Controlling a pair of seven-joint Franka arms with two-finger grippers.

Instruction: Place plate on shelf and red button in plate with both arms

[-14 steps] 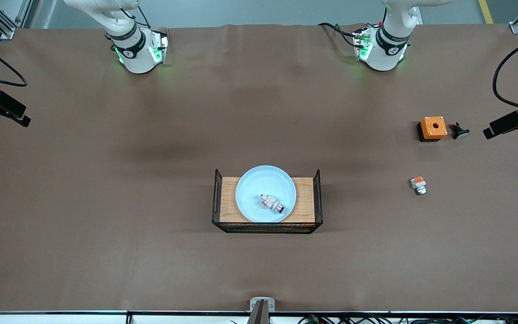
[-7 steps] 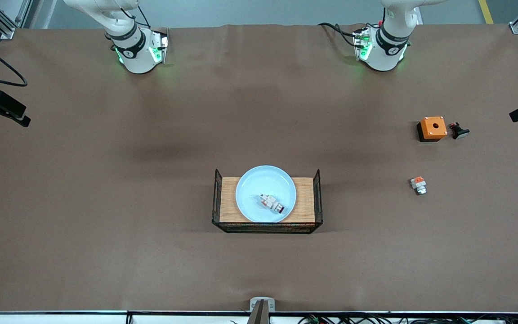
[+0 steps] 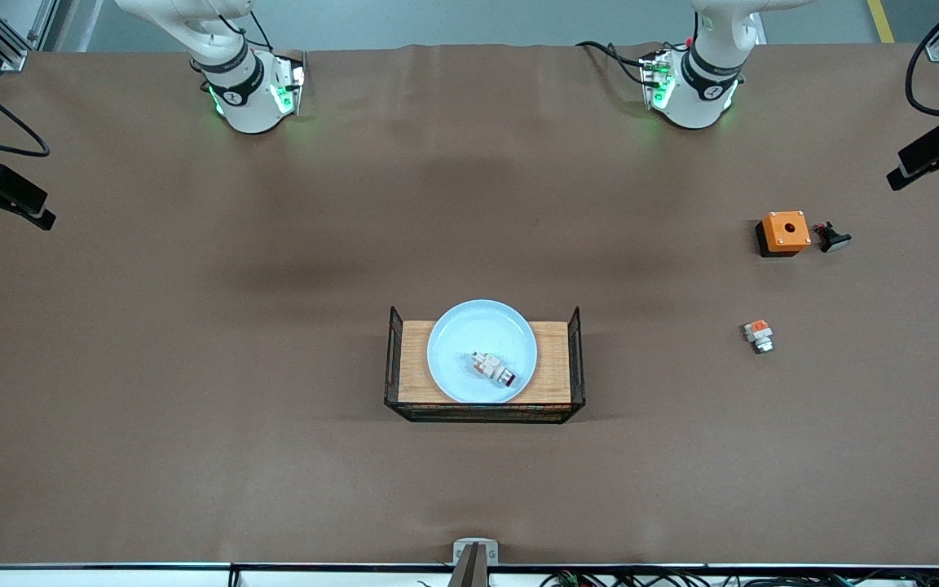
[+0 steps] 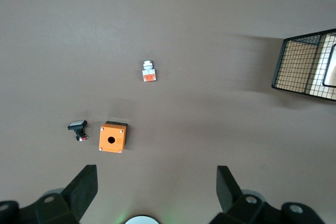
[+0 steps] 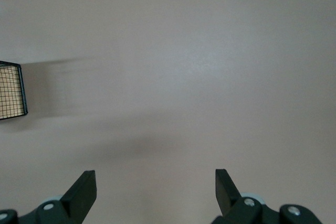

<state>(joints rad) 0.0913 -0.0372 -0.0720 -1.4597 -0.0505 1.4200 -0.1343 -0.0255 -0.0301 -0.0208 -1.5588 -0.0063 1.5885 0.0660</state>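
Brown paper covers the whole table (image 3: 192,367), and nearest the front camera, at the middle of it, stands a black wire rack (image 3: 484,367) with a wooden base. On that base lies the plate (image 3: 461,338), pale blue and round, and in the plate, toward its nearer edge, lies the red button (image 3: 494,368) on its side, its dark red cap pointing toward the front camera. Toward the left arm's end of the table, well apart from the rack, sits a small orange-and-white part (image 3: 758,335). Farther from the camera than that part stands an orange box (image 3: 783,232) with a round hole in its top, and just beside it lies a black button (image 3: 832,237) with a whitish cap. The right arm waits and the left arm moves, both raised over the table near their bases. The left gripper (image 4: 157,195) hangs high above the orange box, fingers (image 4: 83,187) spread wide and holding nothing. The right gripper (image 5: 156,192) hangs over bare paper, fingers (image 5: 83,190) likewise wide apart and empty, a corner of the rack showing at the edge of its view.
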